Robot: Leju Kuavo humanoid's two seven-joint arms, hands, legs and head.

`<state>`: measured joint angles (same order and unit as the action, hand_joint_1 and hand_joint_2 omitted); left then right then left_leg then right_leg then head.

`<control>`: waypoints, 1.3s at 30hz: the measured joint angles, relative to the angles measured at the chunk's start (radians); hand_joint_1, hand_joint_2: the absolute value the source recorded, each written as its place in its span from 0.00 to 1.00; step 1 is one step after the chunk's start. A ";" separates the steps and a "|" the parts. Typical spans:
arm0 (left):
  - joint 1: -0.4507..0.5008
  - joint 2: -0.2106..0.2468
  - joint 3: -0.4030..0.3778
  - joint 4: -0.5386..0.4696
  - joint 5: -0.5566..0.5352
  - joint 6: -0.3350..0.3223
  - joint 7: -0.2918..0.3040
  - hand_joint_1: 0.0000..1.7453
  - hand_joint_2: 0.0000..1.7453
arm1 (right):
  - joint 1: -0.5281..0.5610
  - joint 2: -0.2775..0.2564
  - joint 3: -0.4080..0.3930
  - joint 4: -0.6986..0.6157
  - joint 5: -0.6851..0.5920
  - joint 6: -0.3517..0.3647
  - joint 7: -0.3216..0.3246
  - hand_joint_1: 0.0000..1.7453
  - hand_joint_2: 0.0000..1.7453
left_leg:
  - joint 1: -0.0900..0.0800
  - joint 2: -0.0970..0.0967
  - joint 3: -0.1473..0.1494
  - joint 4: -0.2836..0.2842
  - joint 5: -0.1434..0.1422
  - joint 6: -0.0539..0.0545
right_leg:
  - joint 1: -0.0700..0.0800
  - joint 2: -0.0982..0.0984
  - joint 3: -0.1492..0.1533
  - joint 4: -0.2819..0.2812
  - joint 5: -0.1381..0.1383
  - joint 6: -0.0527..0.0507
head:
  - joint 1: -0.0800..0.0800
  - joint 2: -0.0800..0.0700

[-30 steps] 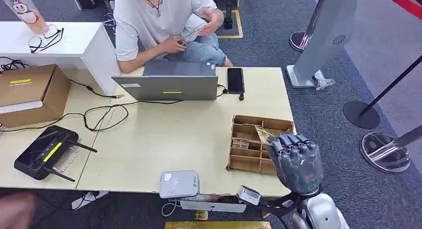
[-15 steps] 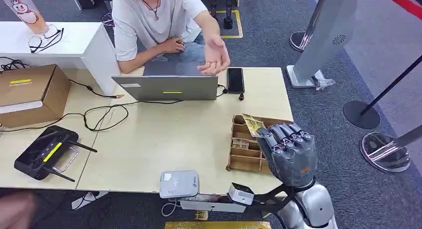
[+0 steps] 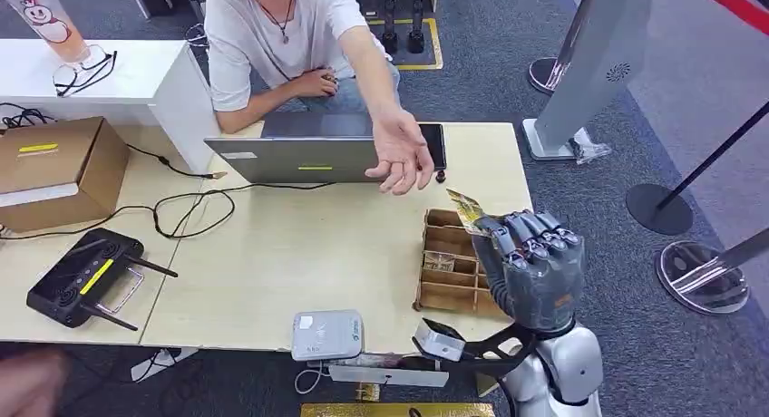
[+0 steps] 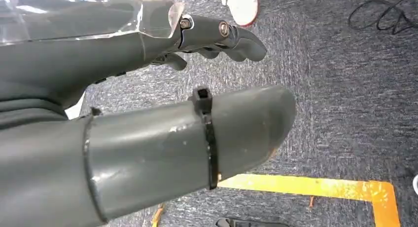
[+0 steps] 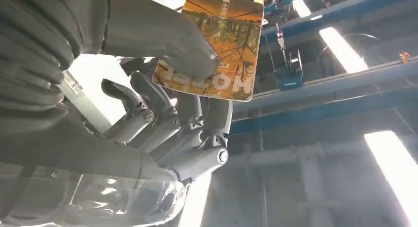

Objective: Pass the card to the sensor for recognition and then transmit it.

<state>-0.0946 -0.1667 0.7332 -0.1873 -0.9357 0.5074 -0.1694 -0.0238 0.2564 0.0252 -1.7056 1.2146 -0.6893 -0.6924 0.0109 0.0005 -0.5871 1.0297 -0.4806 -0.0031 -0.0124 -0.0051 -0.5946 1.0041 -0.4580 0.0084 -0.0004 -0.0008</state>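
Observation:
My right hand [image 3: 537, 270] is raised above the wooden card tray [image 3: 451, 261] at the table's right edge, pinching a yellow-brown card [image 3: 465, 209] between thumb and fingers. Seen from the right wrist, the card [image 5: 217, 49] stands up under the thumb, printed side showing. A white card sensor [image 3: 326, 334] lies flat at the table's near edge, left of and below that hand. A person's hand [image 3: 400, 156], palm up, reaches over the table toward the card, a short gap away. My left hand [image 4: 148, 98] hangs over grey carpet, fingers apart and holding nothing.
A laptop [image 3: 304, 156] and a black phone [image 3: 433, 143] lie at the far edge in front of the seated person. A black controller [image 3: 80, 277] and a cardboard box [image 3: 54, 168] sit at the left. Cables cross the table. Stanchion bases [image 3: 703, 276] stand on the right.
My right hand has lifted the card up out of the tray. The person's arm has stretched forward over the laptop toward the card.

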 joint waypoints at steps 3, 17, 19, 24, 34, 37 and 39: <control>-0.001 0.000 -0.001 0.000 -0.004 -0.004 0.006 0.00 0.00 | -0.017 0.000 0.000 0.028 -0.007 0.000 0.014 1.00 1.00 | 0.000 0.000 0.000 0.000 0.000 0.000 | 0.000 0.000 0.000 0.000 0.000 0.000 | 0.000 0.000; -0.013 -0.004 -0.093 0.000 0.077 -0.007 0.035 0.00 0.00 | -0.078 0.002 0.047 0.225 0.087 0.000 0.138 1.00 1.00 | 0.000 -0.002 0.000 0.000 0.001 0.000 | 0.000 -0.002 0.001 0.000 0.000 0.000 | 0.000 0.000; -0.013 -0.004 -0.103 0.000 0.077 -0.010 0.035 0.00 0.00 | -0.091 0.002 0.076 0.254 0.079 0.000 0.164 1.00 1.00 | 0.000 -0.001 0.000 0.000 0.001 0.000 | 0.000 -0.002 0.000 0.000 0.000 0.000 | 0.000 0.000; -0.014 -0.004 -0.113 0.000 0.072 -0.013 0.042 0.00 0.00 | -0.121 0.002 0.129 0.309 0.069 0.000 0.174 1.00 1.00 | 0.000 -0.001 0.000 0.000 0.001 0.000 | 0.000 -0.002 0.000 0.000 0.000 0.000 | 0.000 0.000; -0.014 -0.003 -0.127 0.000 0.069 -0.018 0.044 0.00 0.00 | -0.155 0.006 0.185 0.366 0.054 0.000 0.205 0.00 1.00 | 0.000 -0.001 0.000 0.000 0.001 0.000 | 0.000 -0.002 0.000 0.000 0.000 0.000 | 0.000 0.000; -0.015 -0.002 -0.128 0.000 0.069 -0.021 0.044 0.00 0.00 | -0.162 0.006 0.200 0.378 0.051 0.000 0.224 0.00 1.00 | 0.000 -0.001 0.000 0.000 0.001 0.000 | 0.000 -0.002 0.000 0.000 0.000 0.000 | 0.000 0.000; -0.015 -0.002 -0.129 0.000 0.069 -0.021 0.044 0.00 0.00 | -0.166 0.006 0.208 0.383 0.051 0.000 0.234 0.00 1.00 | 0.000 -0.001 0.000 0.000 0.001 0.000 | 0.000 -0.002 0.000 0.000 0.000 0.000 | 0.000 0.000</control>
<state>-0.1093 -0.1690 0.6046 -0.1873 -0.8671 0.4864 -0.1251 -0.1902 0.2621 0.2331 -1.3222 1.2657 -0.6893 -0.4589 0.0110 -0.0007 -0.5868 1.0296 -0.4798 -0.0028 -0.0122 -0.0067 -0.5945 1.0043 -0.4580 0.0083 -0.0004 -0.0008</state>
